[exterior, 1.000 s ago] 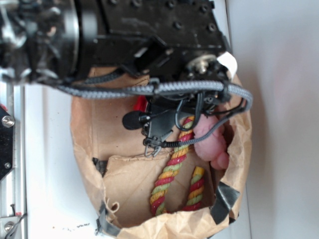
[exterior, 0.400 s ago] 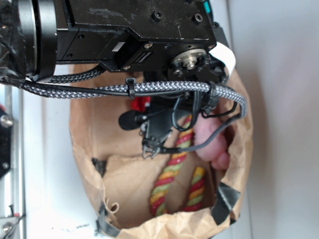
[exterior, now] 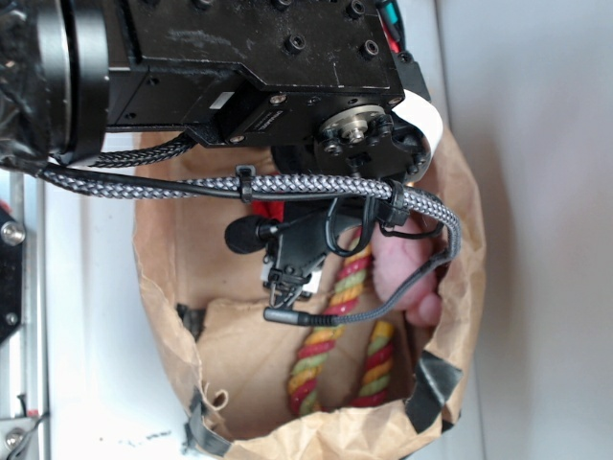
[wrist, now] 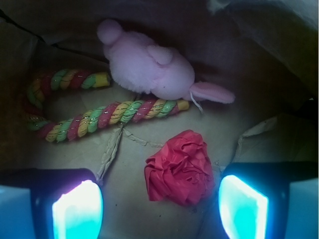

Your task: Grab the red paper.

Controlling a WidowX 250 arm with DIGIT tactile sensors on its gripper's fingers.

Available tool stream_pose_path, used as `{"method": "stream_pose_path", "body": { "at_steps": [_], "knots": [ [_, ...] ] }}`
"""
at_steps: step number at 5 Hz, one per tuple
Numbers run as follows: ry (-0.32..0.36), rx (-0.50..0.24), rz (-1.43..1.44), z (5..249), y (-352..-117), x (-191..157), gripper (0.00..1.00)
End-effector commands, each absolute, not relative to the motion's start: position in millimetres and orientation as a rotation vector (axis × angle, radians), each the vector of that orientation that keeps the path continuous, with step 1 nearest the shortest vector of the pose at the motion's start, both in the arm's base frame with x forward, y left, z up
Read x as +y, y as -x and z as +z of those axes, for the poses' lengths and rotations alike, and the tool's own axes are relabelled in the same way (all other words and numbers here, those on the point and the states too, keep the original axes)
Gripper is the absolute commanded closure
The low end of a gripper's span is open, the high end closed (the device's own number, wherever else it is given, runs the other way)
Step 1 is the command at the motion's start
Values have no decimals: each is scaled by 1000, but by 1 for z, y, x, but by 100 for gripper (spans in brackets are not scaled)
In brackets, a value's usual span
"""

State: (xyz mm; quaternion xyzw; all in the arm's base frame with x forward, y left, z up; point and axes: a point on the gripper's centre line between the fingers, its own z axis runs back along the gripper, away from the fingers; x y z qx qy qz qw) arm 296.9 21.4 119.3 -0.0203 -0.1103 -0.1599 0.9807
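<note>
The red paper (wrist: 179,167) is a crumpled bright red wad lying on the floor of a brown paper bag. In the wrist view my gripper (wrist: 159,201) is open, with its two glowing pads on either side of the wad. The wad sits closer to the right pad (wrist: 243,206) than to the left pad (wrist: 77,211), and touches neither. In the exterior view only a sliver of the red paper (exterior: 272,209) shows under the arm and cable. The arm hides the fingers there.
A red-yellow-green rope (wrist: 99,119) (exterior: 330,335) curves across the bag floor just beyond the wad. A pale pink plush toy (wrist: 149,67) (exterior: 402,268) lies behind it. The crumpled bag walls (exterior: 158,259) (wrist: 284,55) close in all around.
In the exterior view the arm has shifted lower over the bag, and its braided cable now hangs further down across the rope. The things in the bag have not moved.
</note>
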Motion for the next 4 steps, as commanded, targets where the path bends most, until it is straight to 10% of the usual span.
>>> {"method": "stream_pose_path", "body": {
  "at_steps": [1, 4],
  "knots": [
    [1, -233, -325, 108, -305, 11, 0],
    [-43, -218, -347, 79, -331, 28, 0]
  ]
}}
